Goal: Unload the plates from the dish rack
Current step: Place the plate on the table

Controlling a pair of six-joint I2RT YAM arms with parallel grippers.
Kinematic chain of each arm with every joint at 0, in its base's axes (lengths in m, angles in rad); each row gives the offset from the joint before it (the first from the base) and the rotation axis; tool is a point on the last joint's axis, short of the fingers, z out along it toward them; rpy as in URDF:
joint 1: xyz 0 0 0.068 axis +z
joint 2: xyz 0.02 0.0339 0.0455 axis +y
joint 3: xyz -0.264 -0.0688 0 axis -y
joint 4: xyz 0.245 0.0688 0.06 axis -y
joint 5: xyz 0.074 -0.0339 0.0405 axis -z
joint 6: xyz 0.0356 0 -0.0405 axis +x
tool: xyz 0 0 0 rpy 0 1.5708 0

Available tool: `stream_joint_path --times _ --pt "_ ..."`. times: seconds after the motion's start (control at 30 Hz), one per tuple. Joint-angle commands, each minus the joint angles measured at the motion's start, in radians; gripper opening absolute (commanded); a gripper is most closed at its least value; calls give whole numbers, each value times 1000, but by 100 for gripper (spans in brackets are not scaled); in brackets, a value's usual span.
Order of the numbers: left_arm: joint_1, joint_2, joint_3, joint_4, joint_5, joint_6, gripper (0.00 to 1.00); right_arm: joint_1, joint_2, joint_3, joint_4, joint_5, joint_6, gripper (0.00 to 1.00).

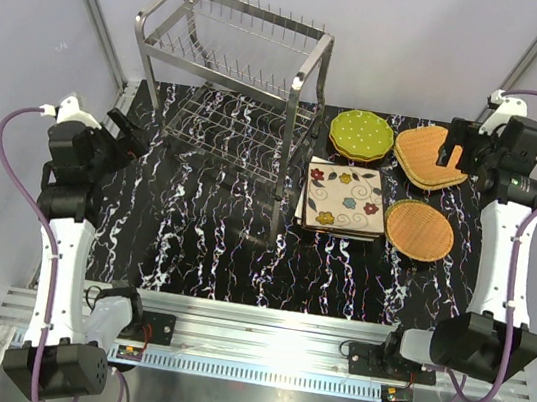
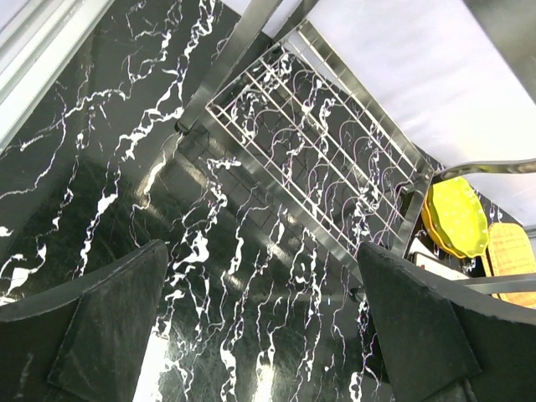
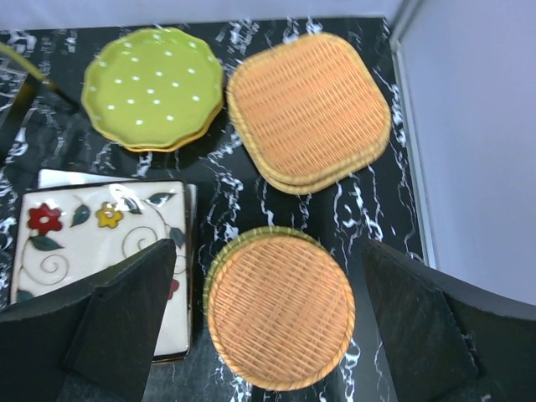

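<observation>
The dish rack (image 1: 230, 84) stands at the back left of the table with no plates on its prongs or on its lower grid shelf (image 2: 318, 142). To its right the plates lie in stacks on the table: green dotted plates (image 1: 361, 134) (image 3: 155, 88), squarish wicker plates (image 1: 418, 158) (image 3: 308, 109), round wicker plates (image 1: 419, 230) (image 3: 280, 310) and cream flowered plates (image 1: 344, 199) (image 3: 92, 234). My right gripper (image 1: 459, 144) (image 3: 268, 260) hangs open above the wicker stacks, holding nothing. My left gripper (image 1: 132, 135) (image 2: 264, 268) is open over bare table left of the rack.
The black marbled table (image 1: 212, 243) ends at a metal rail (image 1: 267, 347) in front, where both arm bases are bolted. Grey walls close in the back and both sides. A purple cable (image 1: 8, 182) loops beside each arm.
</observation>
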Motion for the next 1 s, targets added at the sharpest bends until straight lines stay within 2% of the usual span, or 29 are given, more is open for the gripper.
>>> stream_joint_path --times 0.0,0.67,0.97 --pt "5 -22 -8 35 22 8 99 3 -8 -31 70 130 58 100" --pt "6 -35 -2 8 -7 52 99 3 -5 -151 97 147 84 100" --pt "6 -25 4 9 -7 51 99 1 -1 -229 151 115 34 100"
